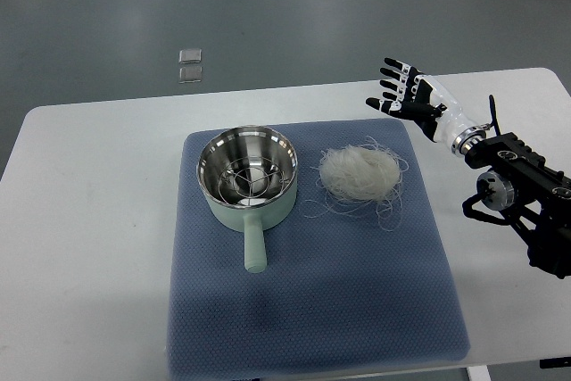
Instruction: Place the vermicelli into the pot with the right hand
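My right hand (pixel 406 94) is over the far right part of the desk (pixel 89 185), with the fingers (pixel 393 67) spread and pointing to the left. It holds nothing. The arm (pixel 522 180) comes in from the right edge of the picture, black w/ a white forearm part near the wrist. The hand is just past the far right corner of the mat (pixel 312 310), not touching it as far as I can see.

The vermicelli (pixel 359 172) lies on the mat, as a loose pale nest, w/ thin strands going out around it, esp. to the near side and to the left. It is right of the pot (pixel 247 176) and near it, but the main bundle is apart from the pot; if some thin strands reach the pot wall I cannot tell. The hand is farther away than the vermicelli and to the right, and not touching it.

The pot is on the left half of the mat, upright, light green outside, steel inside. Inside it I see a wire rack or similar; no vermicelli in it yet. Its handle (pixel 254 247) points toward me, to the near edge.

The mat is blue-grey and covers the middle of the white desk. On the floor (pixel 312 6) behind the desk, 2 small pale squares (pixel 189 66) lie one behind the other.
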Controlling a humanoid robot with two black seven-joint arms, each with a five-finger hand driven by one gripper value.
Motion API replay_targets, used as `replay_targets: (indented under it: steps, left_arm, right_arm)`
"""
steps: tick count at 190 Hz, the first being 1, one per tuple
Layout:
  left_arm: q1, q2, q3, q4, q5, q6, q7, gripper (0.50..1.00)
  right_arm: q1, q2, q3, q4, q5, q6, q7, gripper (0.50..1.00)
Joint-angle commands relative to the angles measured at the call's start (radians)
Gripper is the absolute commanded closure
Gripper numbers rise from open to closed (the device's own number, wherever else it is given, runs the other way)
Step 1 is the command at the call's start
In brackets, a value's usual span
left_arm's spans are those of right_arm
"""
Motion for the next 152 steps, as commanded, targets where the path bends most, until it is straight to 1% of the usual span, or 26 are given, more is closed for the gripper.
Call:
replay_targets:
  steps: [1, 28, 65, 152]
  left_arm:
    - [0.0, 0.0, 0.002, 0.001, 0.0, 0.0, 0.0, 0.5]
    - [0.0, 0.0, 0.002, 0.003, 0.0, 0.002, 0.0, 0.5]
    - [0.0, 0.0, 0.002, 0.003, 0.0, 0.0, 0.0, 0.5]
    - [0.002, 0.0, 0.003, 0.003, 0.0, 0.0, 0.0, 0.5]
  right_arm:
    - [0.0, -0.003, -0.001, 0.0, 0.0, 0.002, 0.0, 0.572]
    - [0.003, -0.012, -0.001, -0.002, 0.0, 0.005, 0.0, 0.572]
    - [0.009, -0.015, -0.001, -0.002, 0.0, 0.05, 0.0, 0.57]
    - [0.02, -0.02, -0.012, 0.005, -0.009, 0.053, 0.001, 0.572]
